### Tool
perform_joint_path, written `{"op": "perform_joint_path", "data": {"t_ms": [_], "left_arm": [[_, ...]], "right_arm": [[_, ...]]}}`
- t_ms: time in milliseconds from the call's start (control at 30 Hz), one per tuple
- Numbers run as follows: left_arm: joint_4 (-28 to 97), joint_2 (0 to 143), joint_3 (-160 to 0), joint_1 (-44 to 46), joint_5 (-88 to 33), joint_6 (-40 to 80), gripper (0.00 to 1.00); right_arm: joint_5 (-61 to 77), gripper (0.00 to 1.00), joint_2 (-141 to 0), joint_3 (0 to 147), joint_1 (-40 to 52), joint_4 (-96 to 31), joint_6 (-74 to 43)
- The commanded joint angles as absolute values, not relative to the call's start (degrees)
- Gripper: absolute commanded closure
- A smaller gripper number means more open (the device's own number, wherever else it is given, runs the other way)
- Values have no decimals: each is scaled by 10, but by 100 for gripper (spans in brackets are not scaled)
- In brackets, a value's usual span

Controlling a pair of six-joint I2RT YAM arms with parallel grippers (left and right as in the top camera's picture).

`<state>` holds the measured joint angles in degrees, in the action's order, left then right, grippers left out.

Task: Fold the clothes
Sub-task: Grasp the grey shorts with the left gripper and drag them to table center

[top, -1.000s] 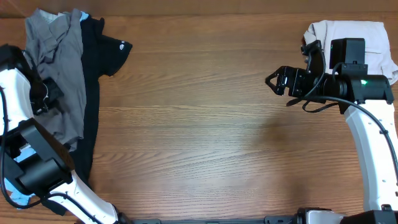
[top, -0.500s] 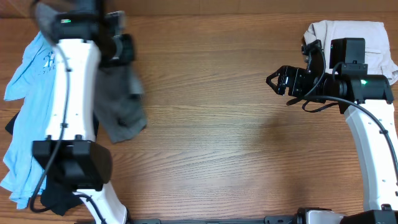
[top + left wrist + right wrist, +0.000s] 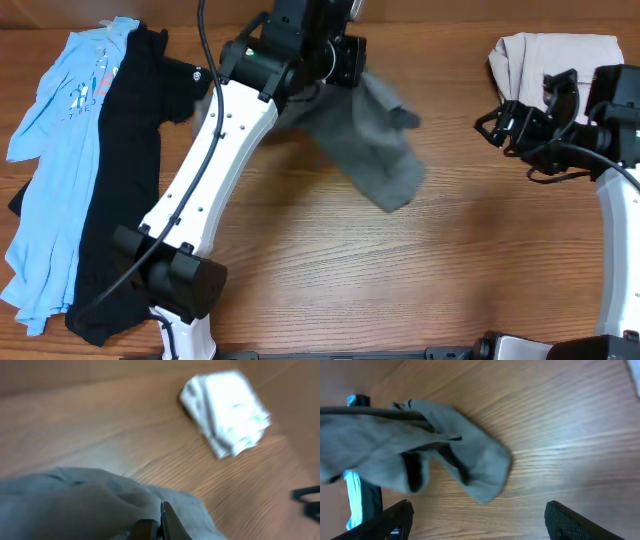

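My left gripper (image 3: pixel 340 65) is shut on the grey-olive shorts (image 3: pixel 375 140) and holds them hanging over the table's upper middle; in the left wrist view the shorts (image 3: pixel 75 505) bulge round my closed fingers (image 3: pixel 159 527). In the right wrist view the shorts (image 3: pixel 420 450) dangle above the wood. My right gripper (image 3: pixel 497 125) is open and empty at the right, its fingers wide apart (image 3: pixel 477 520). A black T-shirt (image 3: pixel 125 180) and a light-blue shirt (image 3: pixel 55 150) lie spread at the left.
A folded pale garment (image 3: pixel 560 60) lies at the back right corner, beside the right arm; it also shows in the left wrist view (image 3: pixel 225 410). The wooden table (image 3: pixel 400 270) is bare wood in the middle and front.
My left arm has swung from the far left to the table's upper middle, carrying the grey shorts with it. My right gripper has drawn back to the right.
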<state>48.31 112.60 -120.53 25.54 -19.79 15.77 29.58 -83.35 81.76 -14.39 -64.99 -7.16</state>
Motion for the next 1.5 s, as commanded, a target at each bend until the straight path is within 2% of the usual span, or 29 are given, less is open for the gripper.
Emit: {"op": "perform_joint_path", "data": {"t_ms": [0, 67, 133, 200, 233, 267, 300, 433, 600, 833, 1000, 1133, 1267, 1367, 1400, 1467], "left_arm": [[463, 1108, -1234, 262, -235, 202, 96], [465, 1109, -1234, 267, -239, 201, 96], [466, 1111, -1234, 275, -239, 191, 91], [463, 1113, -1234, 289, -239, 154, 73], [464, 1113, -1234, 293, -238, 131, 56], [468, 1113, -1234, 297, -239, 96, 18], [475, 1113, -1235, 298, -238, 78, 0], [552, 1112, -1248, 277, -191, 50, 0], [673, 1117, -1248, 185, -93, 51, 0], [718, 1179, -1246, 101, -88, 40, 0], [690, 1272, -1246, 111, -125, -1, 10], [640, 1322, -1246, 140, -124, 0, 36], [606, 1352, -1246, 173, -115, -1, 36], [630, 1364, -1246, 195, -115, -1, 37], [654, 1370, -1246, 202, -114, -3, 38], [697, 1382, -1246, 211, -113, -3, 49]], "right_arm": [[298, 12, -817, 834, -164, -656, -70], [298, 11, -817, 834, -173, -659, -70], [299, 11, -817, 834, -178, -659, -70], [298, 11, -817, 834, -178, -657, -70], [298, 11, -817, 834, -178, -657, -70], [298, 11, -817, 834, -178, -657, -70], [298, 11, -817, 834, -178, -657, -70], [299, 11, -816, 834, -178, -661, -70], [299, 11, -815, 833, -176, -667, -61], [293, 11, -817, 832, -153, -679, -37], [281, 11, -821, 817, -131, -671, -29], [281, 11, -828, 816, -131, -672, -29], [281, 12, -833, 816, -131, -672, -30], [281, 12, -833, 816, -131, -671, -29], [281, 12, -834, 816, -131, -669, -29], [281, 12, -834, 816, -131, -667, -29]]}}
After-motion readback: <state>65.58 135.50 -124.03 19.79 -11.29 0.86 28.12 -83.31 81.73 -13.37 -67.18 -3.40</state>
